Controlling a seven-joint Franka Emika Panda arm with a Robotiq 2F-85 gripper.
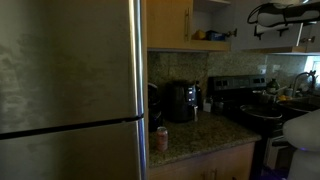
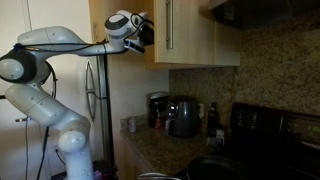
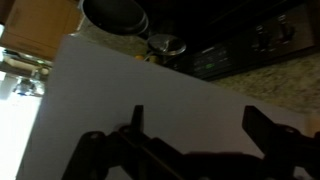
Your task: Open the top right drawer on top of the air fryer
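Note:
The top right drawer is a honey-brown wooden cabinet door (image 2: 190,35) with a slim silver bar handle (image 2: 167,25) along its left edge. My gripper (image 2: 147,30) is up at that left edge, beside the handle. In the wrist view its two dark fingers (image 3: 197,115) stand wide apart with a pale flat panel (image 3: 120,90) close in front and nothing between them. In an exterior view the cabinet (image 1: 213,35) shows an open shelf with small items. The black air fryer (image 2: 183,115) sits on the granite counter below; it also shows in the other exterior view (image 1: 181,101).
A large steel fridge (image 1: 70,90) fills the near side. A closed twin door (image 1: 168,22) hangs beside the open shelf. A black stove (image 1: 250,110) with pots stands next to the counter. A red can (image 1: 161,138) and a dark coffee maker (image 2: 157,108) stand on the counter.

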